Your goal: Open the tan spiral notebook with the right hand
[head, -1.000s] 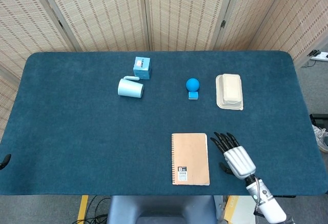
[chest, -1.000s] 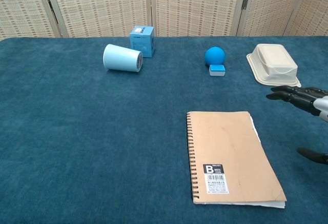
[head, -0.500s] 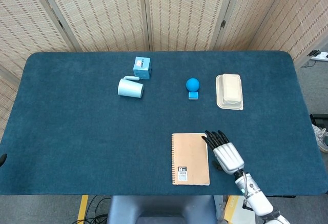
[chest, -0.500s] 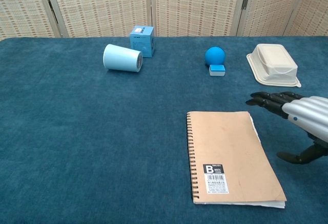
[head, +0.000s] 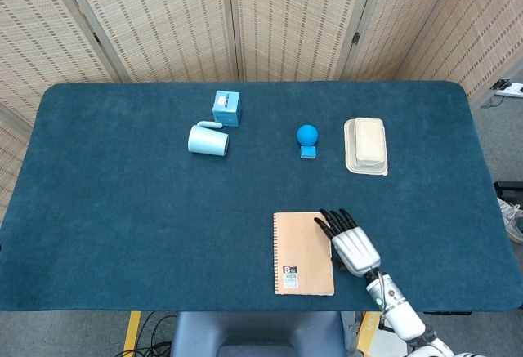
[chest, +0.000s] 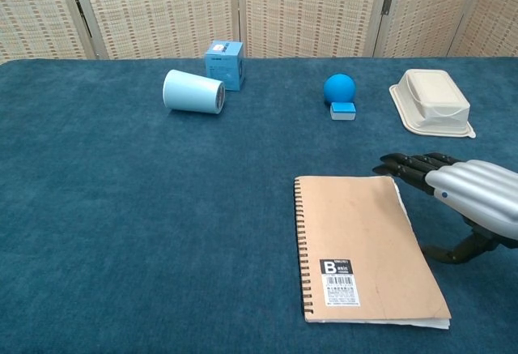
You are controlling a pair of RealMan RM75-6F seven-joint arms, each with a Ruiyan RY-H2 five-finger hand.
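Closest to the robot, the tan spiral notebook (chest: 364, 248) lies closed and flat on the blue table (head: 122, 210), spiral binding along its left edge. A sticker sits near the bottom of the cover, with a big "B", a small word that looks like "Basic", and a barcode underneath; the finer print is too small to read. The right hand (chest: 468, 202) is at the notebook's right edge, holding nothing. Its fingers (head: 331, 220) are stretched out and a bit apart, with the dark tips reaching over the top right corner. I can't tell whether they actually touch the cover.

Further back, a blue ball (chest: 339, 88) sits just behind a small blue block (chest: 344, 110), with a cream lidded container (chest: 433, 101) to the right. On the left, a light blue cup (chest: 193, 91) lies on its side next to a blue box (chest: 225, 65). The box's print is unreadable.
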